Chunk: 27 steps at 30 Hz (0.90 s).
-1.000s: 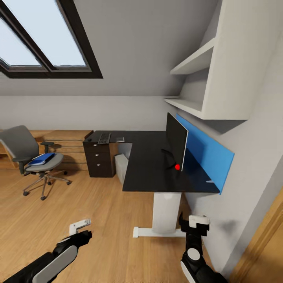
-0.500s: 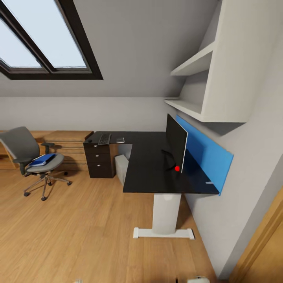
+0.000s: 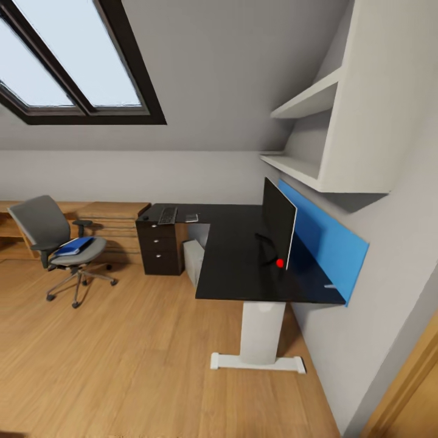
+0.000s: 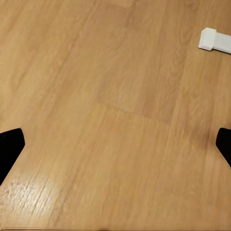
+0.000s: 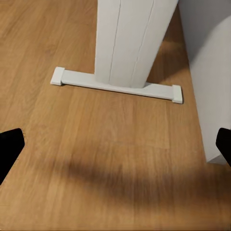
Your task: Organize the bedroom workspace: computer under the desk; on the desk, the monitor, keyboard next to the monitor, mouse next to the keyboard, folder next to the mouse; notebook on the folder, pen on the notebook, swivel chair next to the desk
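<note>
The black L-shaped desk (image 3: pixel 234 261) stands against the right wall, with the monitor (image 3: pixel 278 222) upright on it near the blue panel. At the desk's far end lies the keyboard (image 3: pixel 167 215), with a small grey flat item (image 3: pixel 191 217) beside it. Mouse, notebook and pen are too small to make out. The light-grey computer (image 3: pixel 193 260) stands under the desk. At the left, the swivel chair (image 3: pixel 42 225) carries the blue folder (image 3: pixel 74 246) on its seat. My left gripper (image 4: pixel 115 149) and right gripper (image 5: pixel 115 149) hang open over the floor, far from all of these.
The desk's white leg (image 5: pixel 130 38) and floor foot (image 5: pixel 115 84) are close ahead of the right gripper; the foot's end (image 4: pixel 216 41) shows near the left one. Black drawers (image 3: pixel 161 252), a low wooden chest (image 3: pixel 112 228), wall shelves (image 3: pixel 304 103) and a door frame (image 3: pixel 404 389) border the wooden floor (image 3: pixel 121 353).
Both arms have dropped out of the head view. The whole picture has shifted slightly right and down, so the camera moved. Desk and chair stay put.
</note>
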Available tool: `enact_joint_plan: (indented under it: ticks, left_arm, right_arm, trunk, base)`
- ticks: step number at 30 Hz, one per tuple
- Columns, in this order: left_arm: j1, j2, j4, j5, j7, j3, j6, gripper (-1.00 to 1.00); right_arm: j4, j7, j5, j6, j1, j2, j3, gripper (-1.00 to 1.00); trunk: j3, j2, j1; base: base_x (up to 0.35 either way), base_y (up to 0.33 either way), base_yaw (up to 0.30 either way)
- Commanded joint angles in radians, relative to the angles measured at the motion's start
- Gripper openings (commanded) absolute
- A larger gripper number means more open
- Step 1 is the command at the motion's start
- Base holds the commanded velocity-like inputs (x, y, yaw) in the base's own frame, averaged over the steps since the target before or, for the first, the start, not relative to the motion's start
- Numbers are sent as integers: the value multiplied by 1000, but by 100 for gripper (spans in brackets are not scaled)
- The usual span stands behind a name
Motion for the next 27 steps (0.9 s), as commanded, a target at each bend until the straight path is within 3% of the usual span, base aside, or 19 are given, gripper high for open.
enact_joint_plan:
  ticks: [1,9,27]
  left_arm:
    - [1,0,-2,4,7,-8,-2,100]
    - [2,1,-2,3,6,-8,0,100]
    - [4,0,-2,2,5,-9,10,100]
  right_arm:
    - [1,-2,-10,-3,-1,0,9,100]
    - [0,-3,-10,-2,-1,2,10,100]
    - [0,-3,-9,2,-1,0,10,100]
  trunk:
    - [-2,-1,0]
    - [-7,-1,0]
    - [-29,-1,0]
  base:
    - [0,0,238]
    - [50,42,246]
    - [232,200,134]
